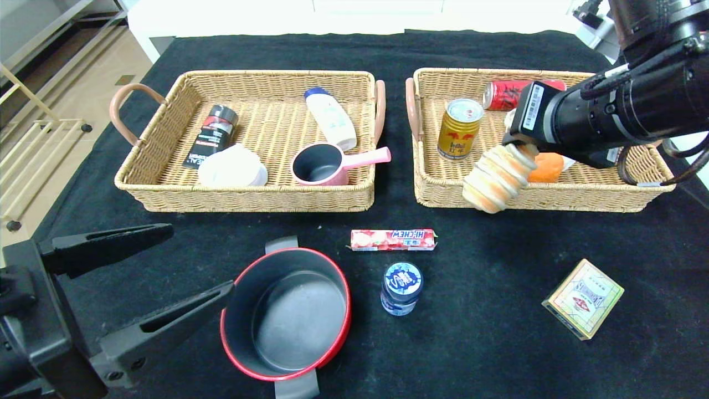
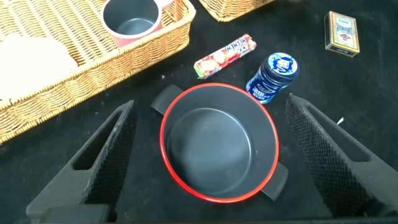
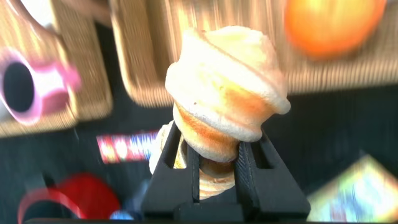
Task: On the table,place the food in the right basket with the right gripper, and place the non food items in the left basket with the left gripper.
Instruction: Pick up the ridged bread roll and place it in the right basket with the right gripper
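Counter (image 1: 498,343), black fuzzy cloth, carries two tan wicker baskets with brown loop handles.

Left basket (image 1: 166,183), beyond the left gripper: four items — black tube, white bottle, white bowl-like object, small pink saucepan. Right basket (image 1: 587,197), under the right gripper: gold can with silver top (image 1: 459,128), red can on its side, orange round item; more may be hidden behind the arm.

Right gripper (image 3: 217,163) is clamped on one long spiral-shaped bread roll, held tilted over the right basket's near rim, not yet released.

Left gripper (image 1: 183,266) is spread wide, one finger on either side of the red pot with dark grey inside (image 1: 285,313), not touching it.

Left on the counter, nearer the left gripper: one red pot, one red-pink Hi-Chew stick (image 1: 393,239), one small blue-lidded jar (image 1: 401,287); near the right gripper's side, one flat beige card box (image 1: 582,298). Judged roughly past halfway.
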Available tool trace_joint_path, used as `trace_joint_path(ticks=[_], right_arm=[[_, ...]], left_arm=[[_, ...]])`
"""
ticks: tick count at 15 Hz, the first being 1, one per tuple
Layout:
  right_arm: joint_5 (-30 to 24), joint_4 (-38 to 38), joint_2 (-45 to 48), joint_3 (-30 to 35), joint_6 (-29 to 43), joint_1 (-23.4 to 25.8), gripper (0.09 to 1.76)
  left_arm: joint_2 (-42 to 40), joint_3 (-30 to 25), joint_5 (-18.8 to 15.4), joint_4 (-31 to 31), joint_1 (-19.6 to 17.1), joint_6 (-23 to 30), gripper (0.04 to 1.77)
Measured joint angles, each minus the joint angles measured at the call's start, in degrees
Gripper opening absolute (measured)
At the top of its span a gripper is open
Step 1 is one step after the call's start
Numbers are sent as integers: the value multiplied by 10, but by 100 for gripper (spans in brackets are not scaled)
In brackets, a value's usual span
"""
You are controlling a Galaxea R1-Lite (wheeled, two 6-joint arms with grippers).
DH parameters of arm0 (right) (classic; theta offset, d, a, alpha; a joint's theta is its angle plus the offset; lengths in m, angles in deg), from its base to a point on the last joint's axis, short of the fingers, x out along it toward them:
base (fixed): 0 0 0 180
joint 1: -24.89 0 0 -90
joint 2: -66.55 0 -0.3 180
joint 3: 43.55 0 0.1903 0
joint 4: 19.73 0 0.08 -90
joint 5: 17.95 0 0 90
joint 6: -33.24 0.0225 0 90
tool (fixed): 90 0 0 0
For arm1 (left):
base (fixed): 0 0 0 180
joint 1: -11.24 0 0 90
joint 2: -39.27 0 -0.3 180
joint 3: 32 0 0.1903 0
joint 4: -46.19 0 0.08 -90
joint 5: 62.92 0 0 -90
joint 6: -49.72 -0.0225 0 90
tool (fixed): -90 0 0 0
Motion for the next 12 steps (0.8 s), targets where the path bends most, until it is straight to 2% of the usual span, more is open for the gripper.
trace_joint_path(ticks=[7, 12], right_arm=[[15, -146, -26, -2, -36, 39, 41], [26, -170, -42, 1, -54, 57, 40]], left_arm=[[2, -1, 0, 0, 0, 0, 172], [2, -2, 0, 0, 0, 0, 172]])
